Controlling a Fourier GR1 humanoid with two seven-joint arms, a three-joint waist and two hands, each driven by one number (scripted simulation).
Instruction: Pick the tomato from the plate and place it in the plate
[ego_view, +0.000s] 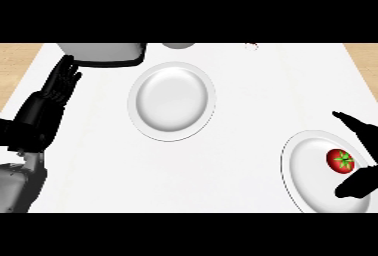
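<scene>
Right hand (357, 186) open, fingers (354, 124) on both sides of tomato (340, 160), not closed yet. Close slowly round tomato's middle, then lift straight up. Left hand (59, 87) open, resting far left of tomato.

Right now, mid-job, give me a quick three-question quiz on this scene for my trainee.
1. True or false: the tomato lies on the right-side plate.
2. Which hand is spread around the tomato? A) left hand B) right hand
3. Fill in: the other plate, nearer the middle of the counter, carries ____.

Key: 1 true; 2 B; 3 nothing.
</scene>
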